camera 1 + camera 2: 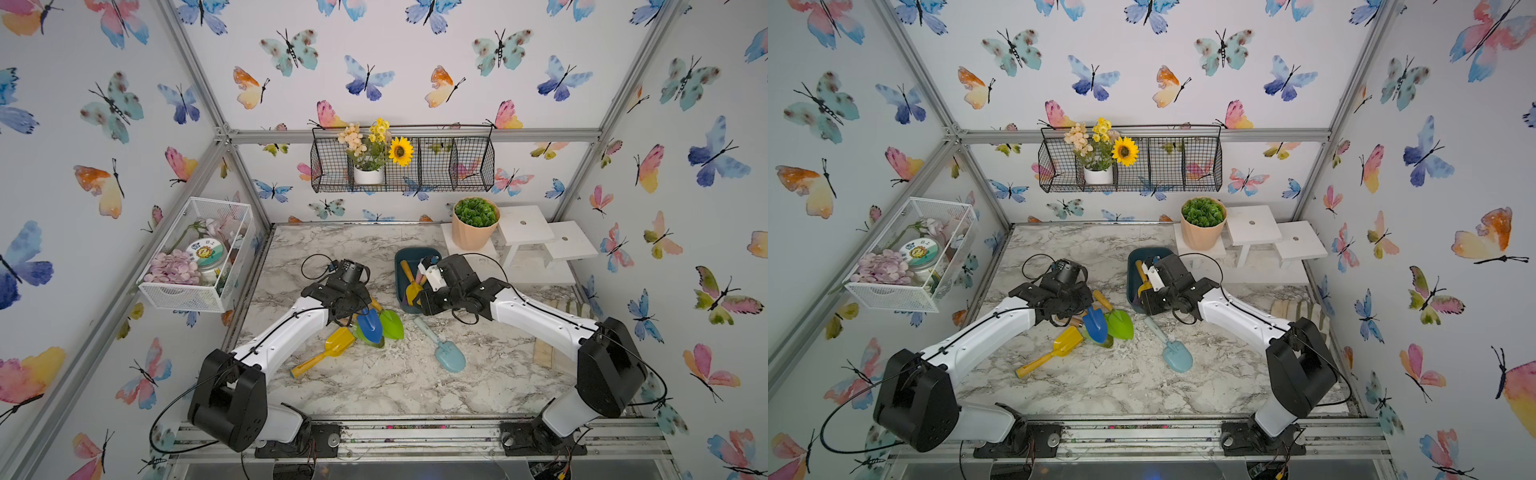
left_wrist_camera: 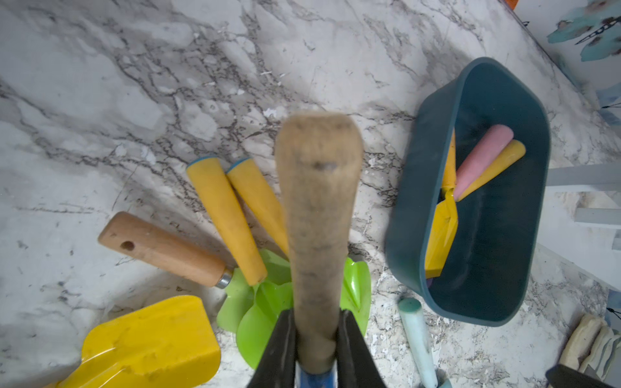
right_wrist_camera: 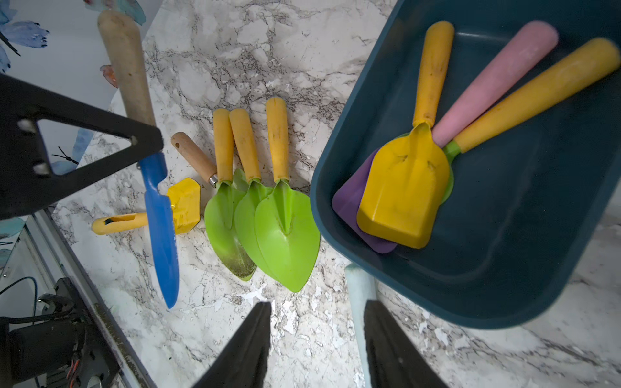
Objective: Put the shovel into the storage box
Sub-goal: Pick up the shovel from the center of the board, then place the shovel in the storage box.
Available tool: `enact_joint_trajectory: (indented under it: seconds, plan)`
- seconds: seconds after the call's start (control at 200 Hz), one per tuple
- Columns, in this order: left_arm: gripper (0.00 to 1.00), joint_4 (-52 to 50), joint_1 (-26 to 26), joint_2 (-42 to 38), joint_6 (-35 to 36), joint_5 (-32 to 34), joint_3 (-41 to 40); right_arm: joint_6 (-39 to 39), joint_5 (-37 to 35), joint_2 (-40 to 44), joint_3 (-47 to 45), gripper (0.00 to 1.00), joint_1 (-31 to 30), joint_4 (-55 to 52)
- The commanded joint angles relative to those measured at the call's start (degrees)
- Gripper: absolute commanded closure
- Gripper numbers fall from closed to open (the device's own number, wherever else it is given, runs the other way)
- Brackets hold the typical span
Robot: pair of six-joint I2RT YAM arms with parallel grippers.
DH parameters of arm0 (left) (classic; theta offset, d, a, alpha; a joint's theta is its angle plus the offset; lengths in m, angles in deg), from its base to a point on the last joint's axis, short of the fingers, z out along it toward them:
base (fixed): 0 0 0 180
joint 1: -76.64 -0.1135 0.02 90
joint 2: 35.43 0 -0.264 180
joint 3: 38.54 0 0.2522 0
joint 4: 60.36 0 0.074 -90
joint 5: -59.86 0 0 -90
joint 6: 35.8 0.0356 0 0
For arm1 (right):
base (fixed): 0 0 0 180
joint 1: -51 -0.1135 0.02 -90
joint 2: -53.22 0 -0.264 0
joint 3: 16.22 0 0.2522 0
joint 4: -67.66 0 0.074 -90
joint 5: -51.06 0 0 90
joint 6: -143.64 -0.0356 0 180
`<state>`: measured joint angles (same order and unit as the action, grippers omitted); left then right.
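White-and-black arms [image 1: 286, 336]
White shells [image 1: 536, 320] are joined by black joint housings [image 1: 228, 399]; thin black cables [image 1: 151, 430] are run alongside, and silver screws [image 3: 26, 125] are set in a triangular black finger plate [image 3: 100, 122]

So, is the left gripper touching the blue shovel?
Touching. In the left wrist view, both jaws of the left gripper press on the pale handle of the blue shovel, with no gap.

soft even light, wrist fg blurry
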<state>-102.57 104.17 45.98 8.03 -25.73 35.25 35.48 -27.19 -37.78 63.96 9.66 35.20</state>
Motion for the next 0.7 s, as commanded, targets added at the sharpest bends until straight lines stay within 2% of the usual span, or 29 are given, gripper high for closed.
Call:
enact_joint_trajectory:
  seconds: [0.0,0.305,0.696]
  plan:
    - [0.93,0.28,1.25,2.64,3.01,-2.37,4.2,-0.92,-1.02,2.85,-1.31,0.5,-0.32,0.68]
    - [0.93,0.94,3.22,12.99,6.5,-5.4,16.83,-2.1,-4.81,6.39,-3.45,0.49,-0.23,-0.63]
    - [0.94,-1.67,5.1,30.89,11.47,-9.0,38.94,-5.89,-12.06,9.21,-6.08,0.49,0.37,-3.38]
